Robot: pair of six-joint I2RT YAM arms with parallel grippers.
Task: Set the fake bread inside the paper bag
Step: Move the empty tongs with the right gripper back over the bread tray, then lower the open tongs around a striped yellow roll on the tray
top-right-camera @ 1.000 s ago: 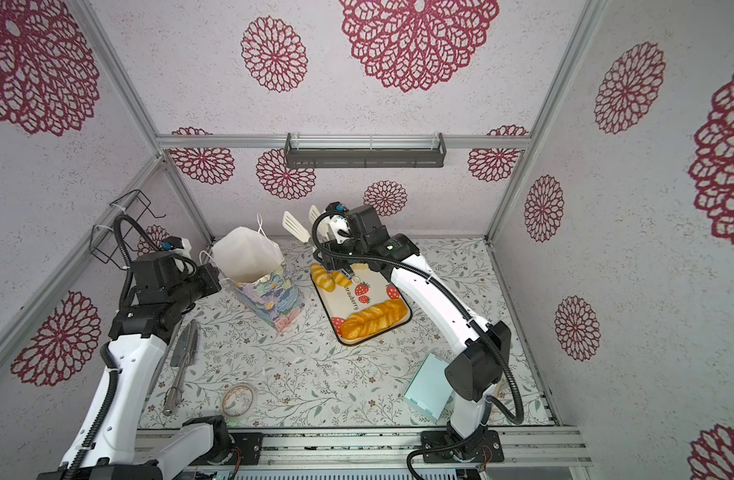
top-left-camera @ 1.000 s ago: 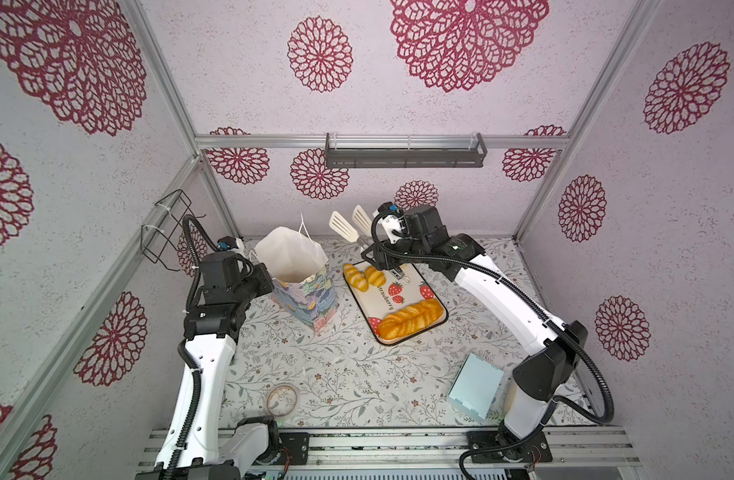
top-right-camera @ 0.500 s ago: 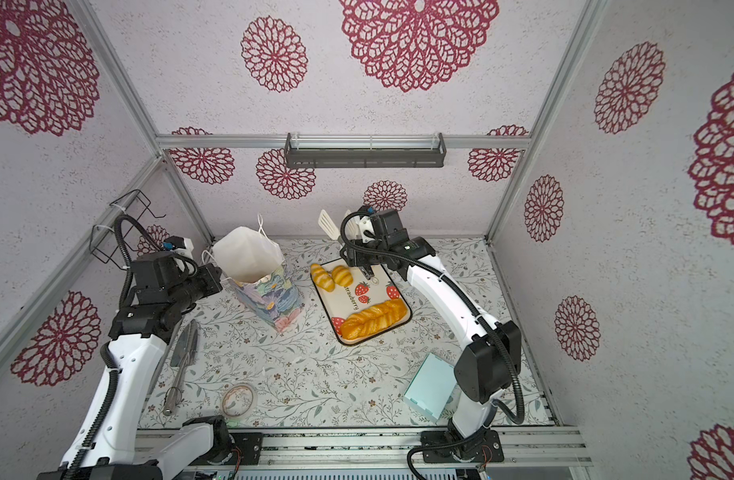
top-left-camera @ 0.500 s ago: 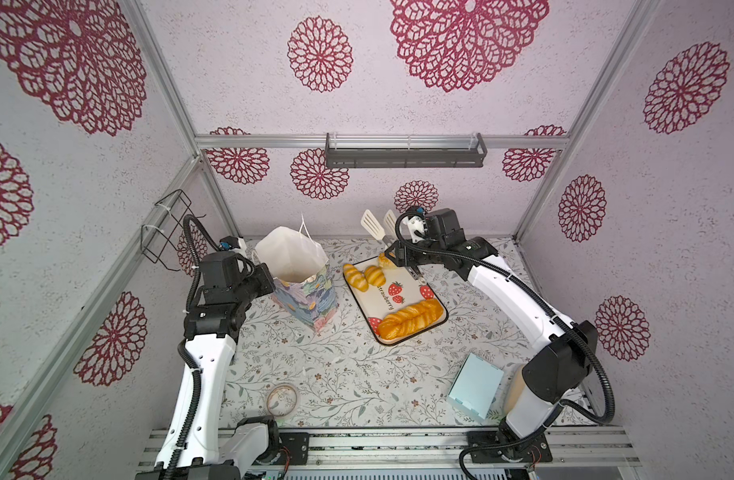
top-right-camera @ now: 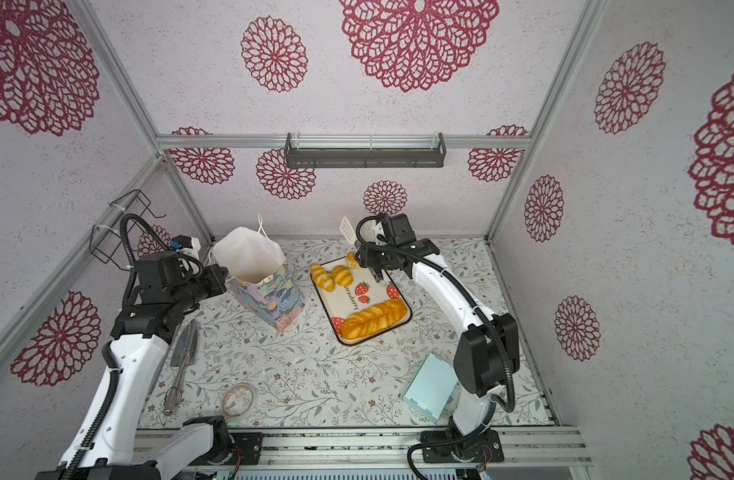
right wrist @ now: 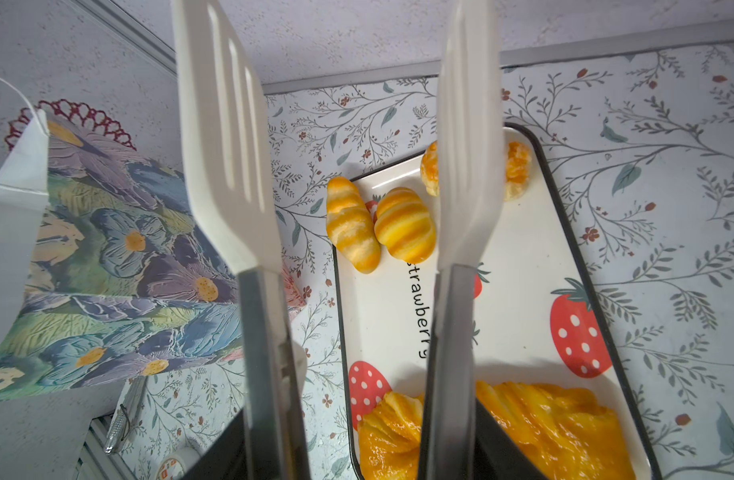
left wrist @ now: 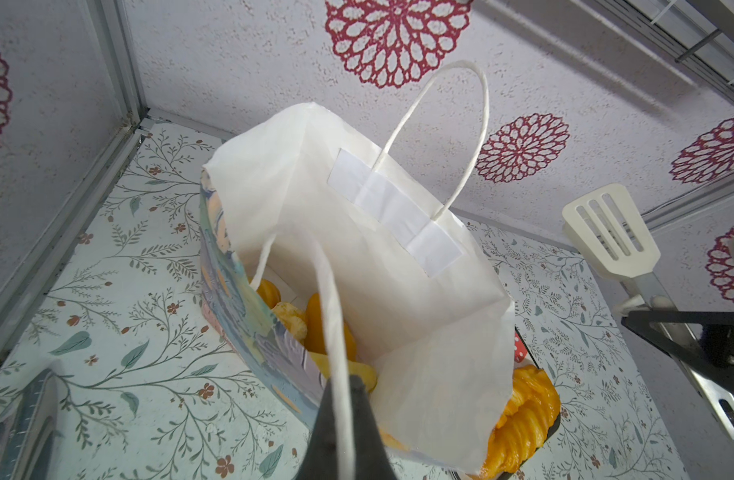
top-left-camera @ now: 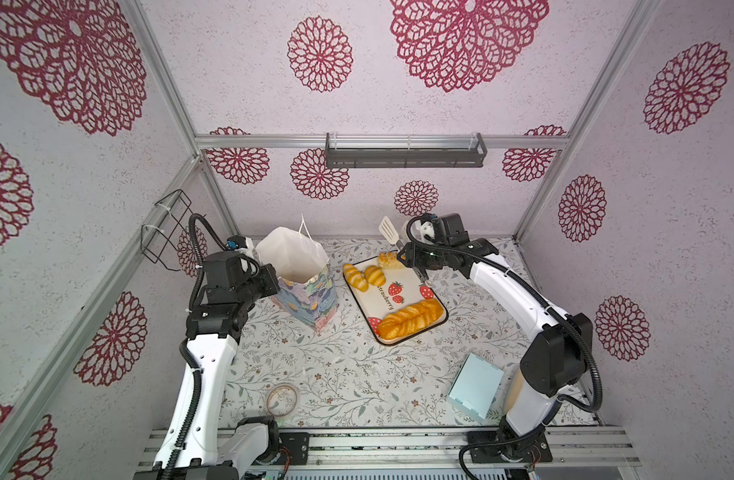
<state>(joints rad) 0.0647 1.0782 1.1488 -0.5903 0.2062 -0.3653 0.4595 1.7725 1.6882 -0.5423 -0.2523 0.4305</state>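
Note:
The paper bag [top-left-camera: 298, 266] [top-right-camera: 255, 262] stands upright and open left of the strawberry tray [top-left-camera: 411, 286]. My left gripper [left wrist: 344, 399] [top-left-camera: 273, 279] is shut on the bag's near string handle [left wrist: 332, 316]. Several pieces of fake bread [left wrist: 327, 328] lie inside the bag [left wrist: 357, 232]. On the tray [right wrist: 523, 270] lie two croissants [top-left-camera: 354, 276] [right wrist: 404, 224], a bun [top-left-camera: 388, 259] [right wrist: 517, 170] and the braided loaf [top-left-camera: 413, 318] [right wrist: 556, 432]. My right gripper [right wrist: 365, 449] [top-left-camera: 411, 255] holds white tongs [right wrist: 228, 166] [top-left-camera: 388, 230]. The tong heads stand apart with nothing between them, above the tray's far end.
A pale blue flat box [top-left-camera: 475, 386] lies at the front right beside the right arm's base. A tape roll [top-left-camera: 282, 399] sits front left, and metal utensils [top-right-camera: 186, 345] lie by the left arm. A wire basket [top-left-camera: 165, 228] and a dark shelf [top-left-camera: 404, 151] hang on the walls.
My right arm has swung to the right with the tongs, away from the bag, still above the tray's far end. The left arm and the bag have stayed put.

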